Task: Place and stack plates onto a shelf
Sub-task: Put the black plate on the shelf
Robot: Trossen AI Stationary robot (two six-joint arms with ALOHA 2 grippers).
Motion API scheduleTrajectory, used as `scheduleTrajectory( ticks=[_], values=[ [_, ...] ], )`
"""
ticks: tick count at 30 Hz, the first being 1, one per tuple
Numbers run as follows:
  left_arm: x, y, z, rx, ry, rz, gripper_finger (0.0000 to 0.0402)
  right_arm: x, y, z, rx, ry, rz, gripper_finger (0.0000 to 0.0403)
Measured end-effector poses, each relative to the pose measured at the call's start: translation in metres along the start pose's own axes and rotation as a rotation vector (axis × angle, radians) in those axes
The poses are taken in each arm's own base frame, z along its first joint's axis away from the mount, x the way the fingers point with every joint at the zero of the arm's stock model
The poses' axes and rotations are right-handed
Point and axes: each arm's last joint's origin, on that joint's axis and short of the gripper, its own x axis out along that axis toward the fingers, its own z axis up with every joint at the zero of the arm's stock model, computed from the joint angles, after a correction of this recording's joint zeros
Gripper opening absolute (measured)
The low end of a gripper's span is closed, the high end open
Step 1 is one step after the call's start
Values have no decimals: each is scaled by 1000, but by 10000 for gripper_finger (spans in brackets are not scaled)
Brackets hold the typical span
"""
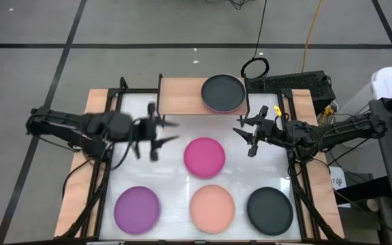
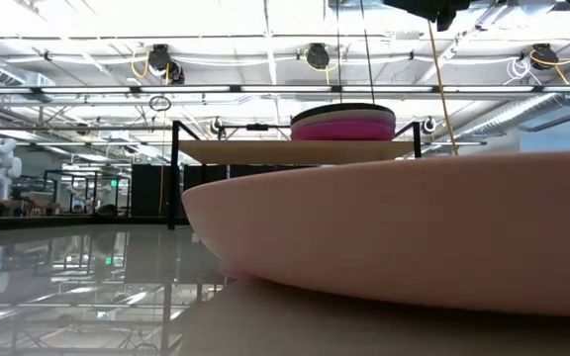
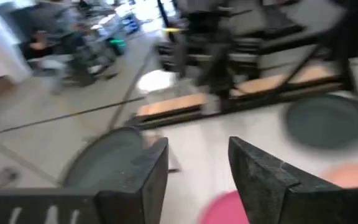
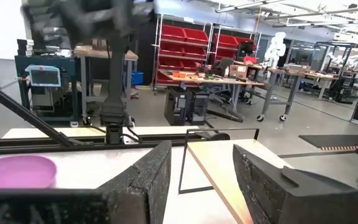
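Light-wood shelf [image 1: 182, 95] carrying a black-topped plate stack [image 1: 223, 92] at its right end; loose on the counter: magenta plate [image 1: 205, 156], purple plate [image 1: 137, 207], peach plate [image 1: 212, 207], black plate [image 1: 269, 209].

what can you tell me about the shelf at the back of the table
The shelf is a low, light-wood rectangular board on thin black metal legs, standing level at the table's far edge. A stack of plates sits on its right half, black on top; the low view shows pink and purple beneath. Its left half is bare. Neither gripper touches it.
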Motion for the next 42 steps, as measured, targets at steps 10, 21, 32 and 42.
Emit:
scheduleTrajectory(
  ticks=[10,21,32,42],
  values=[
    [-22,-50,-74,-89,-278,-24,141,4,2,-3,45,14,1,153],
    [-21,-47,-96,-118,-340,25,140,21,13,-20,40,78,15,153],
    [-20,-47,-98,-115,-318,20,140,31,21,-2,-65,144,175,153],
    [-19,-49,-101,-128,-283,6,140,33,32,30,103,715,365,153]
  ],
)
